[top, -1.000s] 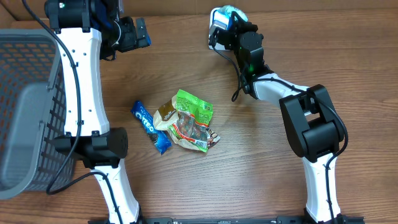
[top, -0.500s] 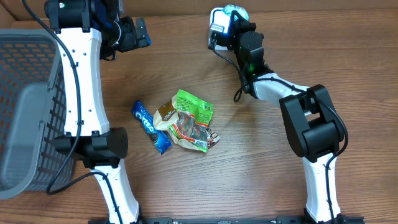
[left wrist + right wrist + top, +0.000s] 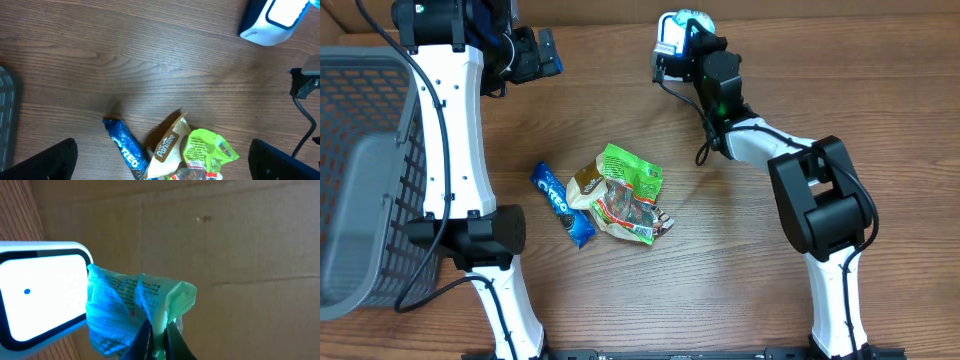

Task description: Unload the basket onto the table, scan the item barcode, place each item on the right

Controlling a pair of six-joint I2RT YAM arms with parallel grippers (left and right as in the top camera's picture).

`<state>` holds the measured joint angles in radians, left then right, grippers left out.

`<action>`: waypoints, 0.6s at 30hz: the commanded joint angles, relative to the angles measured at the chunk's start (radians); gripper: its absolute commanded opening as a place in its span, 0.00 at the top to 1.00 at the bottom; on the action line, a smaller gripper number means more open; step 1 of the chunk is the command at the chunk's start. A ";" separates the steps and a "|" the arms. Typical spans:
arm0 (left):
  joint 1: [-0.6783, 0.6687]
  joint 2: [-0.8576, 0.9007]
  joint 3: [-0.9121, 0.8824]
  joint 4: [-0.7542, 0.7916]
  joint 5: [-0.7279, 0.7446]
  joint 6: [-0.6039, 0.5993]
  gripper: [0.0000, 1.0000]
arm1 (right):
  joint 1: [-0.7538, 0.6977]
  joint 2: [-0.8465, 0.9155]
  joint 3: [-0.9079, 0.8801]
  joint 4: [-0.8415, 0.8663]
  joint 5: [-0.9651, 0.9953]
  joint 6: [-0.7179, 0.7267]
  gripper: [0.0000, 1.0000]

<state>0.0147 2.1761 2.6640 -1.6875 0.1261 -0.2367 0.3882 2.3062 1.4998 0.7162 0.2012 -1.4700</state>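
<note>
your right end effector point(image 3: 156, 330) has crept a touch toward the scanner point(image 3: 40, 295) over the last second. it's only a small shift, and it's clamped tight on the lower edge of the packet point(image 3: 132, 307). that holds the packet off the desk point(image 3: 720, 280) at the far edge, just beside the scanner's lit window (touching or not, i can't tell). so you look to be in the presenting step itself, not the pickup.

nothing else has moved. the oreo pack point(image 3: 561, 204) and the green bag point(image 3: 630, 175) sit where they were mid-desk. your left end effector point(image 3: 548, 55) hangs at the far left, fingers spread wide, holding nothing.

now the packet: pale green crinkled film, puffed and creased, with fine print across the face, all washed blue-teal by the scanner's glow. i can't pick out a barcode on the side that shows, nor tell whether one faces the window. if no read comes, a small twist of the wrist is likely your next call.
</note>
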 commanded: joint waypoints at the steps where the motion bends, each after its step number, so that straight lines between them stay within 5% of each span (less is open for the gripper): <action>1: -0.004 0.001 0.019 -0.002 -0.003 -0.014 0.00 | 0.023 -0.003 0.035 0.014 0.008 -0.001 0.96; 9: -0.004 0.001 0.019 -0.002 -0.003 -0.014 0.01 | 0.061 -0.126 0.031 -0.163 0.087 0.022 0.96; 14: -0.004 0.001 0.019 -0.002 -0.003 -0.014 0.00 | 0.094 -0.274 0.031 -0.307 0.188 0.204 0.96; 18: -0.004 0.001 0.019 -0.002 -0.003 -0.014 0.00 | 0.151 -0.439 0.031 -0.610 0.187 0.362 0.96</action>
<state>0.0147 2.1761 2.6637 -1.6882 0.1265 -0.2371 0.4961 2.0205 1.5040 0.1658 0.3542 -1.2728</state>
